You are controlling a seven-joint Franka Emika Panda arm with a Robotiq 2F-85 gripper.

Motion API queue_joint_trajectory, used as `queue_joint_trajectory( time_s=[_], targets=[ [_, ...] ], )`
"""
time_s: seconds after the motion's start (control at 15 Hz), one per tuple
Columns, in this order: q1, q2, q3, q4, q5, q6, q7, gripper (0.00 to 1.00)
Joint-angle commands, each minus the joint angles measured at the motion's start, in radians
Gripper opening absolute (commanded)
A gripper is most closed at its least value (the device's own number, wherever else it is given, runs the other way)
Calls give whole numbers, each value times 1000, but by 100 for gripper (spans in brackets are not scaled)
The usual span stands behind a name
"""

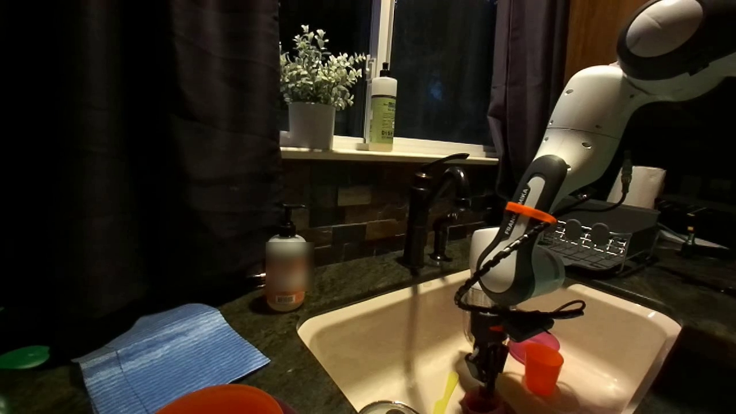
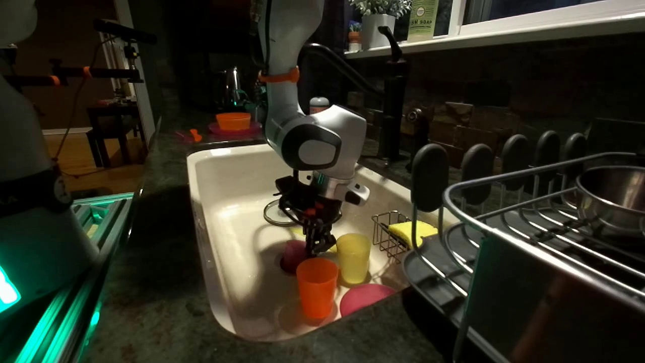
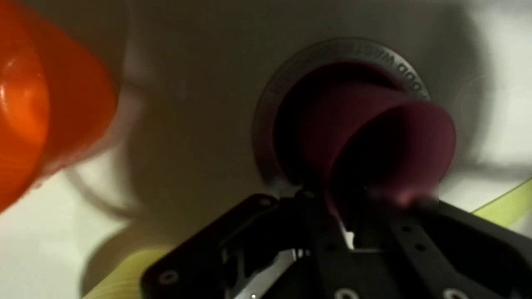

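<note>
Astride pink cup's wall (image 3: pixel 351 114), barely-parted pincer (image 3: pixel 341 197)

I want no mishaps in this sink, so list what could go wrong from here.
The pink cup sits in the drain opening, so it might catch on the edge if lifted. The hand is at one side of its rim, so the cup could tilt or slip; how firm any hold is cannot be told. The orange cup and yellow cup stand close by, and a sideways move might knock them.

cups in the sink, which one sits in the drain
The pink cup: it alone sits in the drain, whereas the orange cup and yellow cup stand on the sink floor.
</note>
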Motion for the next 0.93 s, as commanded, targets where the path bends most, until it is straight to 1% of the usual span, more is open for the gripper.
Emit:
queue_joint_trajectory(
  time_s=[0.0, 0.07, 0.13, 0.27, 0.53, 0.6, 0.8, 0.87],
  targets=[
    [-28, -37, 51, -15, 17, -34, -77, 0],
    [-36, -46, 59, -20, 18, -41, -100, 2],
    [-53, -55, 81, -26, 24, -45, -127, 1],
    [-72, -80, 104, -38, 25, -48, -179, 2],
    [-121, -104, 177, -47, 12, -21, -340, 2],
    [-124, -106, 188, -46, 6, -16, -375, 2],
    [-137, -87, 260, -30, 11, 5, -438, 2],
    [-121, -90, 267, -24, 2, 2, -439, 2]
  ],
)
